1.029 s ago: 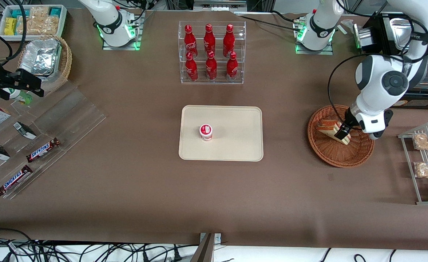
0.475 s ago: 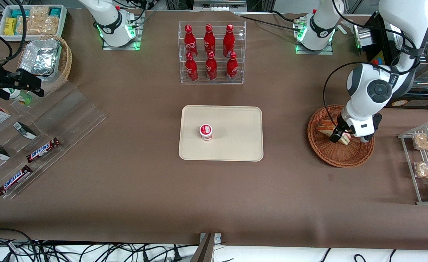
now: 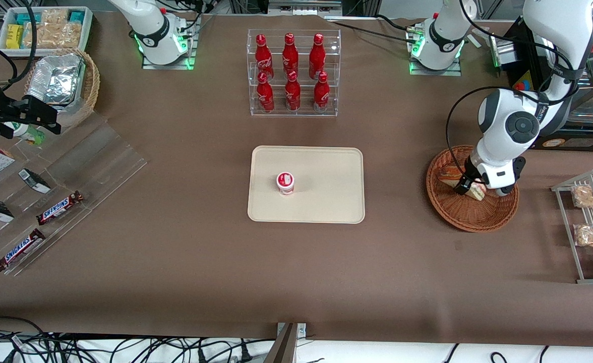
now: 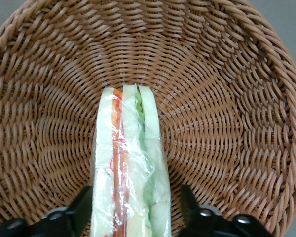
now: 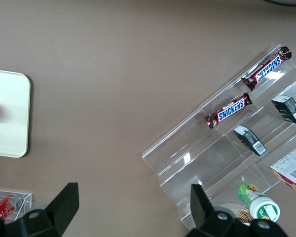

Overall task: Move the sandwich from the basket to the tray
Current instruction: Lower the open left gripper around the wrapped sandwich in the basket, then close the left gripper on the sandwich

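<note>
Where the brown paper-covered counter [image 3: 175, 262] extends toward the working arm's end, the round reddish-brown woven wicker basket [image 3: 493, 219] is set, and the triangular wrapped wedge sandwich [image 4: 128, 168] is seen inside it, standing on edge on the woven floor. The left gripper [image 3: 469, 188] is lowered into the basket. In the left wrist view, the black fingers [image 4: 84, 210] are placed one on each side of the sandwich, close against the clear wrap; whether the wrap is actually pressed cannot be told.

The flat rectangular cream-beige tray [image 3: 327, 201] is located at the middle of the counter, well apart from the basket. A small white cup with a red lid [image 3: 285, 182] is carried on the tray. Farther from the front camera than the tray, a clear acrylic rack of red bottles [image 3: 293, 73] is positioned.

Toward the parked arm's end, a clear stepped acrylic display [image 3: 74, 171] with chocolate bars [image 3: 59, 207] is laid out, and a pale wicker basket lined with silver foil [image 3: 69, 83] is placed near it. A wire rack holding bagged snacks [image 3: 591, 222] is stationed just beside the reddish-brown basket.
</note>
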### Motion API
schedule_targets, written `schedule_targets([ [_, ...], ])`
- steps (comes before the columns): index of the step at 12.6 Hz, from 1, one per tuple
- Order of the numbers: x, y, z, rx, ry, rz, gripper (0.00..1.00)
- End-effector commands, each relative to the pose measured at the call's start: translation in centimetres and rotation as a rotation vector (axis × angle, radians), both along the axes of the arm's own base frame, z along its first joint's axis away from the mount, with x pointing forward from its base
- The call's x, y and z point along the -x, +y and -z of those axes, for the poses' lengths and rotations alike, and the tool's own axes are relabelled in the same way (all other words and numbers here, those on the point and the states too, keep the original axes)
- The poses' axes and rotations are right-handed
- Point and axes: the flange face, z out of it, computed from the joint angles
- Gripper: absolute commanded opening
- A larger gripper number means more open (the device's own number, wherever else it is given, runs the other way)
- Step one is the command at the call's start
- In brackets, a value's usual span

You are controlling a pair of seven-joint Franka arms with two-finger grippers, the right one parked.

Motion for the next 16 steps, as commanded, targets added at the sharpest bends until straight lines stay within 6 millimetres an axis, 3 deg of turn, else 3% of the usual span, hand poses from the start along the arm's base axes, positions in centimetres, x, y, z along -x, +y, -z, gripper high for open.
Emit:
schedule_targets([
  [1, 0.5, -0.2, -0.2, -0.017, -0.004, 0.021, 0.00],
  [4, 0.7, -0.2, -0.7, -0.024, 0.015, 0.049, 0.00],
  [7, 0.3, 0.2, -4.0, -0.041, 0.024, 0.107, 0.00],
  [10, -2.1, -1.3, -9.2, -0.029, 0.062, 0.181, 0.00],
  [12, -4.5, -1.7, -14.1, 0.034, 0.081, 0.217, 0.00],
  [16, -6.6, -2.0, -21.7, 0.122, 0.115, 0.385, 0.00],
])
